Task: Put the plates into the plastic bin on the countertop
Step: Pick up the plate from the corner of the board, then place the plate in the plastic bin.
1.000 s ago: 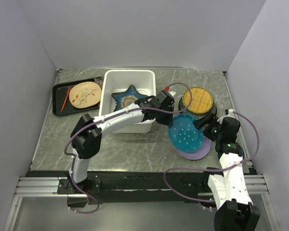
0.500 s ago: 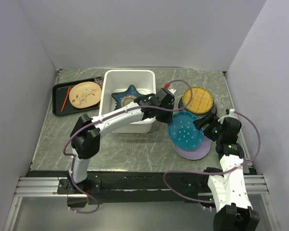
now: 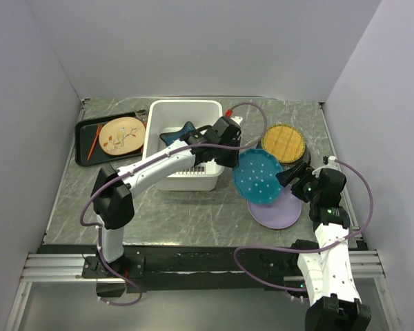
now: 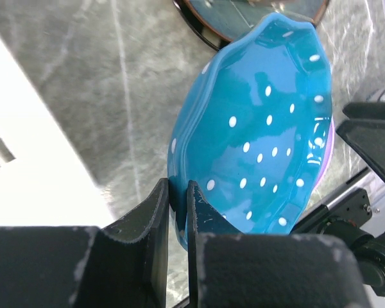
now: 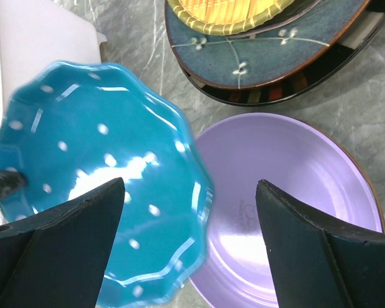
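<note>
— Looking at your left gripper [image 4: 178, 192]: what are the jaws doing?

— They are pinching almost together on the wavy rim of the teal dotted plate [image 4: 263, 141], one finger on each face. You are holding that plate tilted above the countertop [image 3: 193, 214], just right of the plastic bin [image 3: 159, 114]. From above, its lower edge is overlapping the lavender plate [image 3: 279, 212].

— And your right gripper [image 5: 189, 186]?

— Its jaws are standing wide apart and gripping nothing. It is hovering farther right of the bin, above the spot where the teal plate overlaps the lavender one.

— What is staying hidden from you?

— Your left arm is crossing the bin and covering part of the blue star-shaped plate [image 3: 174, 134] lying inside it. Whether the teal plate is touching the lavender one, you cannot tell. Right of the bin, the yellow woven-look plate [image 3: 283, 142] is sitting on the large dark teal plate [image 5: 276, 58]. A darker rim is peeking out beneath them, too little of it to identify. Left of the bin, the tan plate [image 3: 122, 135] is resting on a black tray [image 3: 83, 131].
</note>
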Action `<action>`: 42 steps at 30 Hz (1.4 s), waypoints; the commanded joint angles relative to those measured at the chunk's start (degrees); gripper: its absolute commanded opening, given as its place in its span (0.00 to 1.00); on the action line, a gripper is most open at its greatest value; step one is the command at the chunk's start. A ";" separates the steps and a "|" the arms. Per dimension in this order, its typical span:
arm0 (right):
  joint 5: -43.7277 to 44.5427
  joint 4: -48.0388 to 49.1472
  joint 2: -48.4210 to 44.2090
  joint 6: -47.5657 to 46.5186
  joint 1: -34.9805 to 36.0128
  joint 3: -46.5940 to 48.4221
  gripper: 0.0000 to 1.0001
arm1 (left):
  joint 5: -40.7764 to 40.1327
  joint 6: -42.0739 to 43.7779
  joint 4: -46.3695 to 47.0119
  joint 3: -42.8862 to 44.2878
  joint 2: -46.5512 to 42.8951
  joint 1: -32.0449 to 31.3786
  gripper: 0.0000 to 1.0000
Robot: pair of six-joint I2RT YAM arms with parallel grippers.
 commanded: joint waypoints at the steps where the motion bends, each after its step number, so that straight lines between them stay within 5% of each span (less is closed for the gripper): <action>1: -1.49 0.63 -1.22 0.26 0.32 2.51 0.90 | 0.56 -0.21 5.05 3.67 -7.78 2.59 0.01; 42: -5.27 4.41 0.72 0.26 0.23 -0.04 0.91 | 3.01 0.15 6.89 -4.24 -20.53 17.62 0.01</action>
